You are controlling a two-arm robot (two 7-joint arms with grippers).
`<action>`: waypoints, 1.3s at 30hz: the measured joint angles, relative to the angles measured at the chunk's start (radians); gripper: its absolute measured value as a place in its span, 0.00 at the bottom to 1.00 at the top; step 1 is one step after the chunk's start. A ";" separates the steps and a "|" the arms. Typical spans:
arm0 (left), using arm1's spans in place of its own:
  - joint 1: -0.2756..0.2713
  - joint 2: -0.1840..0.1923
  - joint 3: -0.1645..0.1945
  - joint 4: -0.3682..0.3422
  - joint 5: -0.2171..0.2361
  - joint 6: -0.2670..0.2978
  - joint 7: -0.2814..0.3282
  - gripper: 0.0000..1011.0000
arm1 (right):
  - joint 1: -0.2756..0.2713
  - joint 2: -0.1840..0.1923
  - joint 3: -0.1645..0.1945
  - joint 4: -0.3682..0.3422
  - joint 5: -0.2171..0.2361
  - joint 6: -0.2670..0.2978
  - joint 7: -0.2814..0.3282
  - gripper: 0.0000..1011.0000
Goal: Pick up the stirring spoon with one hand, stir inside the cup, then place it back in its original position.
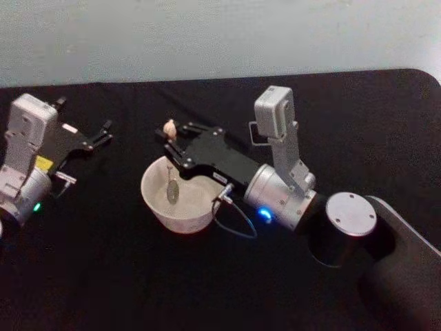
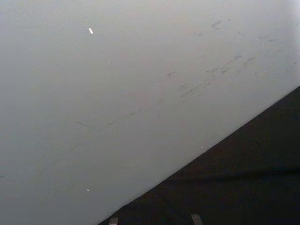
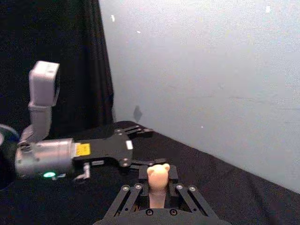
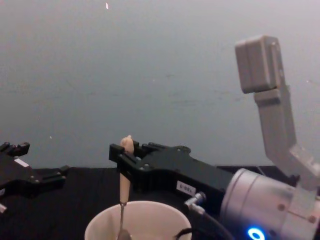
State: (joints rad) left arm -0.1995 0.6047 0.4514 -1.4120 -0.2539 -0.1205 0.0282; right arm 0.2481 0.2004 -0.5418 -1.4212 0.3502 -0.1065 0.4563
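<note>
Two grippers are over the black table (image 1: pixel 103 276), and only one holds anything. The right gripper (image 1: pixel 174 143) reaches in from 4 o'clock of the cup (image 1: pixel 180 222). Its fingers (image 4: pixel 116 151) are drawn in and pinch the spoon (image 1: pixel 171 176) by the pale handle, just below the knob. In the right wrist view the handle (image 3: pixel 158 180) stands between the two finger linkages, gripped on both sides with its knob clear above them.

The spoon hangs nearly upright. In the head view its knob is at 12 o'clock, its metal shaft runs down past the rim, and its bowl is inside the cup, near the middle of the hollow. Whether the bowl touches the bottom I cannot tell. In the chest view the shaft (image 4: pixel 121 212) drops straight into the cup's mouth, and the gripper body passes over the rim (image 4: pixel 100 222) at about 3 o'clock.

The cup sits on the table left of the middle, and nothing but the spoon is in it.

The left gripper (image 3: pixel 149 147) rests idle well apart, at 9 o'clock from the cup. Its fingers (image 4: pixel 15 148) are spread wide and hold nothing. The left wrist view shows its two fingertips (image 2: pixel 197 218) apart, against the black table.
</note>
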 joint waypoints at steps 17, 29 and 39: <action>0.000 0.000 0.000 0.000 0.000 0.000 0.000 0.99 | 0.028 -0.012 0.047 0.052 -0.022 -0.017 -0.023 0.22; 0.000 0.000 0.000 0.000 0.000 0.000 0.000 0.99 | -0.034 0.047 0.071 -0.045 0.029 0.006 0.014 0.22; 0.000 0.000 0.000 0.000 0.000 0.000 0.000 0.99 | -0.080 0.088 0.049 -0.110 0.045 0.015 0.038 0.22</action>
State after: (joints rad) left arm -0.1995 0.6047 0.4514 -1.4119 -0.2539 -0.1205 0.0283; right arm 0.1677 0.2880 -0.4923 -1.5311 0.3956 -0.0916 0.4947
